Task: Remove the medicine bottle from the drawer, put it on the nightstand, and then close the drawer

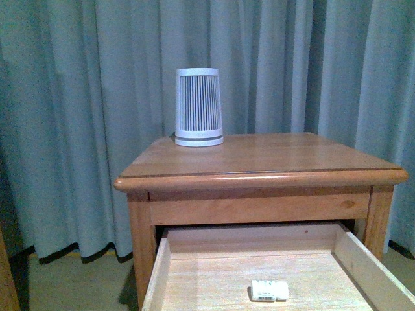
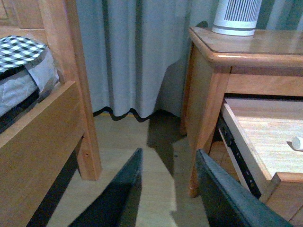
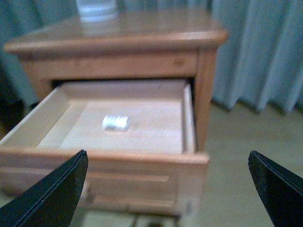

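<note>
The small white medicine bottle (image 1: 269,290) lies on its side on the pale floor of the pulled-out drawer (image 1: 167,259); the right wrist view shows it too (image 3: 116,122), and its end peeks in at the left wrist view's edge (image 2: 298,143). The orange-brown nightstand (image 1: 259,159) stands before grey curtains. My right gripper (image 3: 168,163) is wide open in front of the drawer (image 3: 104,158), well short of the bottle. My left gripper (image 2: 168,158) is open low over the floor, beside the nightstand's side (image 2: 201,90). Neither arm shows in the front view.
A tall white ribbed cylinder (image 1: 199,107) stands on the nightstand top toward its back left. A wooden bed frame (image 2: 47,118) with checked bedding stands left of the left gripper. Curtains (image 1: 78,97) hang behind. Bare floor (image 3: 246,156) lies to the right of the drawer.
</note>
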Action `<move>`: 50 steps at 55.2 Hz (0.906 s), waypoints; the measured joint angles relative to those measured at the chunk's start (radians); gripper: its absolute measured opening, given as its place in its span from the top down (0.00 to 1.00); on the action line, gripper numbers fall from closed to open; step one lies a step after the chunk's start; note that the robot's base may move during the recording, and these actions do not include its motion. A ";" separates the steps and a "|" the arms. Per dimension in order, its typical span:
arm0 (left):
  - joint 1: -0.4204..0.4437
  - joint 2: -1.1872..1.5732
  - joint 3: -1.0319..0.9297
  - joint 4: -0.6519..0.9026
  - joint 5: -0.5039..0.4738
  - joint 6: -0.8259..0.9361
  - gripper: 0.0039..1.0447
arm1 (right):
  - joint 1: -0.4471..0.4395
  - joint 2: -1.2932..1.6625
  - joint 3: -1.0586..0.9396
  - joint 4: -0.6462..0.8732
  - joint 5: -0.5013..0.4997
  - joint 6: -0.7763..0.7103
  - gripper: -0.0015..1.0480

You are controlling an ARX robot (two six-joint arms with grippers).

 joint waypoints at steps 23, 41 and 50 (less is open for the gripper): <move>0.000 0.000 0.000 0.000 0.000 0.002 0.07 | 0.171 0.763 0.575 0.291 0.155 -0.136 0.00; 0.000 0.000 0.000 0.000 0.000 0.002 0.06 | 0.408 1.490 0.847 0.413 0.409 -0.147 0.00; 0.000 0.000 0.000 0.000 0.000 0.002 0.06 | 0.446 1.721 0.918 0.439 0.488 -0.164 0.00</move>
